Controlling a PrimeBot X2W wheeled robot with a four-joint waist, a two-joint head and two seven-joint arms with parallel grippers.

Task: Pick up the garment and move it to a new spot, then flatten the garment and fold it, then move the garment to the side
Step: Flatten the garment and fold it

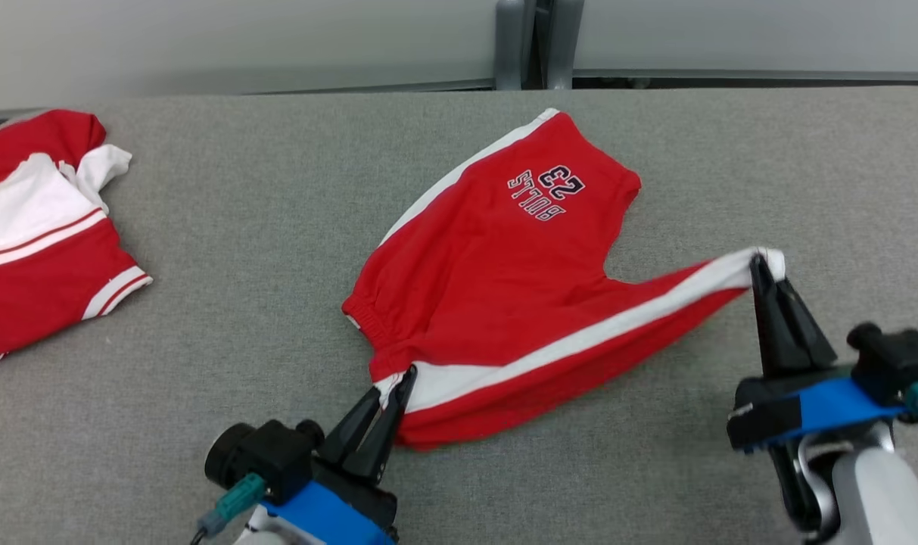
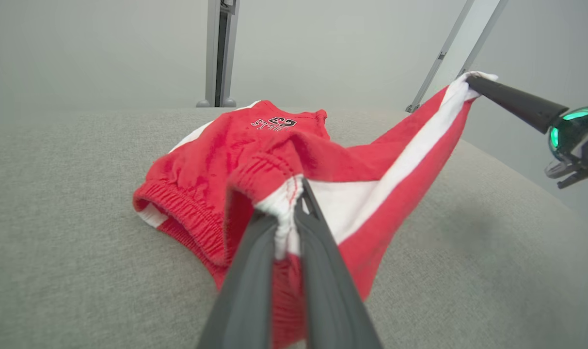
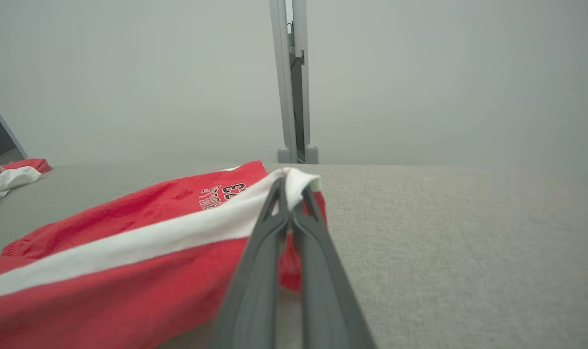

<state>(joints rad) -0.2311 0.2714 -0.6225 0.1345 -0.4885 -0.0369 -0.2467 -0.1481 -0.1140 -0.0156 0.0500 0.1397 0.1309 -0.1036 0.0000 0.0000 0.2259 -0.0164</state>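
Note:
The garment (image 1: 496, 272) is a pair of red shorts with white side stripes and a dark "BULLS 23" print, lying on the grey table. My left gripper (image 1: 404, 376) is shut on its waistband corner at the white stripe, lower middle of the head view. My right gripper (image 1: 757, 263) is shut on the white hem corner of one leg and holds it lifted off the table. In the left wrist view the garment (image 2: 255, 160) bunches before my left gripper (image 2: 294, 191), stretched to the right gripper (image 2: 470, 80). In the right wrist view my right gripper (image 3: 289, 186) pinches the garment (image 3: 129, 242).
A second red and white garment (image 1: 35, 235) lies at the table's (image 1: 239, 303) left edge, also seen far left as that second garment (image 3: 7, 174) in the right wrist view. A grey post (image 1: 530, 45) stands behind the table against the pale wall.

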